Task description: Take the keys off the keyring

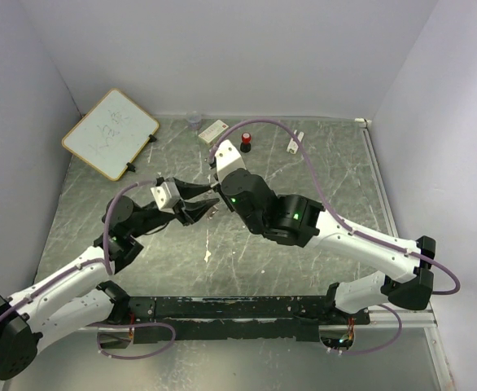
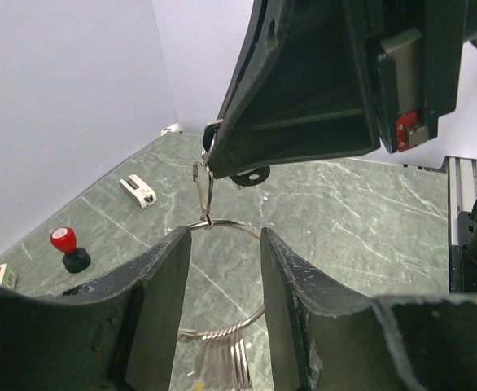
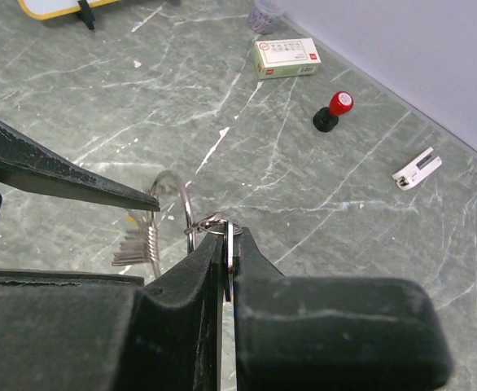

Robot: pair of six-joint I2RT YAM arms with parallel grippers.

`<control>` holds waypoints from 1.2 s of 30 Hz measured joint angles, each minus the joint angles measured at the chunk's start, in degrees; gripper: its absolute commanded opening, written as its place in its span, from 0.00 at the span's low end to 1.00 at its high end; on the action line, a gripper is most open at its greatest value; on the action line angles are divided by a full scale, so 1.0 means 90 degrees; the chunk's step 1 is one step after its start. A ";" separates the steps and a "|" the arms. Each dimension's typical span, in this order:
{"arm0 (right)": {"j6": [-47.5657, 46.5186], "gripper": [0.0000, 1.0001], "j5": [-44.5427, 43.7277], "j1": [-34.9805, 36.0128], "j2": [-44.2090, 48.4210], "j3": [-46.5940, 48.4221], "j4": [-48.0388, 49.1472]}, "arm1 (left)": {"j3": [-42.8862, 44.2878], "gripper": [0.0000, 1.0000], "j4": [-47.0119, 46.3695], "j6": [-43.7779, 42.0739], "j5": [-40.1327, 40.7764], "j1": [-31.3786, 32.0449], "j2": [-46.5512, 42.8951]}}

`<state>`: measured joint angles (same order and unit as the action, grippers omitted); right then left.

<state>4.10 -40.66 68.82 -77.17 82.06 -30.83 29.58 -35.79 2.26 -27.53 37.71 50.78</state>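
Pinching one of the keys (image 2: 202, 181) above the tabletop (image 3: 344, 204), right gripper (image 3: 229, 238) grips tight; left gripper (image 2: 224, 244) fingers stand narrowly apart around the keyring (image 2: 238, 226); box (image 3: 286, 57) print unreadable.

Bright, even, diffuse light — shadows faint and soft, everything sharp, wrist views slightly wide-angled.

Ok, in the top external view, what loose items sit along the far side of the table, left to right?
whiteboard → small clear cup → white box → red-topped black knob → small white clip-like piece
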 measured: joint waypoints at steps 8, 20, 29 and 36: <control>0.0000 0.00 0.0044 0.0034 0.0000 0.0000 0.0036 | -0.0340 0.51 -0.0767 -0.0012 0.0007 0.0000 0.0073; -0.0005 0.00 0.0121 0.0058 -0.0002 0.0000 0.0107 | -0.0597 0.49 -0.1790 0.0228 0.0036 0.0000 0.0532; -0.0007 0.00 0.0189 0.0102 -0.0027 0.0000 0.0121 | -0.0670 0.48 -0.2322 0.0406 0.0102 0.0000 0.0828; -0.0010 0.00 0.0216 0.0141 -0.0041 0.0000 0.0158 | -0.0670 0.48 -0.2552 0.0459 0.0107 0.0000 0.0964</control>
<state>4.01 -38.72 70.08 -77.54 82.06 -29.41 23.55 -58.76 6.39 -26.57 37.71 59.46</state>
